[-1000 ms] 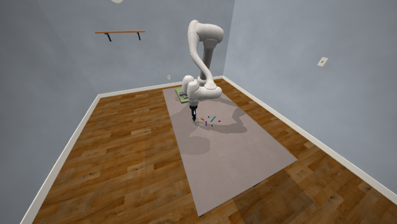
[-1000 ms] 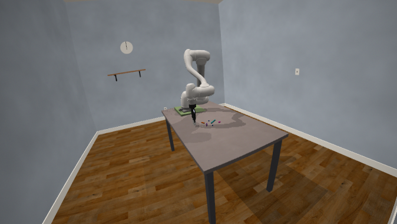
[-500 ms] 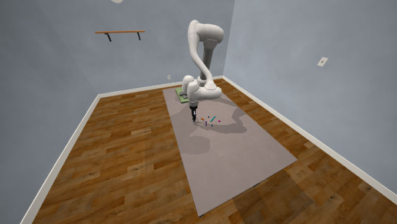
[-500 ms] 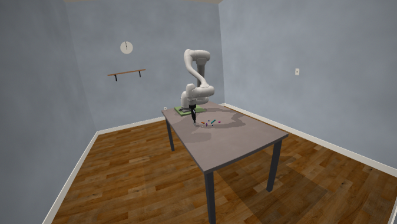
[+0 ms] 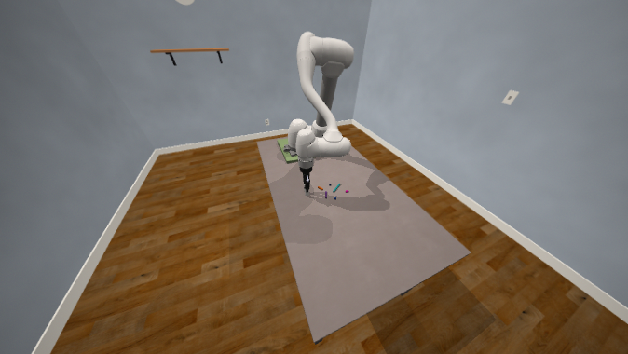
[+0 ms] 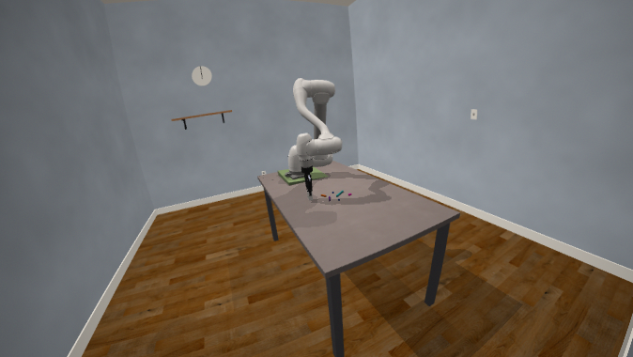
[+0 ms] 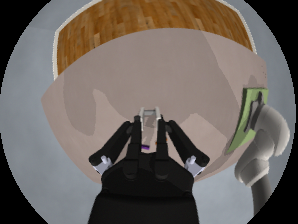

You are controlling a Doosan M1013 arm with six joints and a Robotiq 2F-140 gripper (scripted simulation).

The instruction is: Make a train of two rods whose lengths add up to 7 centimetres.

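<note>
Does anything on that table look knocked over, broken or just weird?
Nothing looks broken or spilled. The small coloured rods, such as the orange rod and the turquoise rod, lie loose at different angles near the hand. The hand seems to pinch a grey rod.

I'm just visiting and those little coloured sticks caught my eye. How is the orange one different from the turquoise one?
The orange rod is clearly shorter than the turquoise rod. The orange one lies nearer the gripper, and the turquoise one lies farther from it. In the top view the orange rod slopes slightly down to the right, while the turquoise rod slants up to the right. Both lie flat on the table, apart from each other.
</note>
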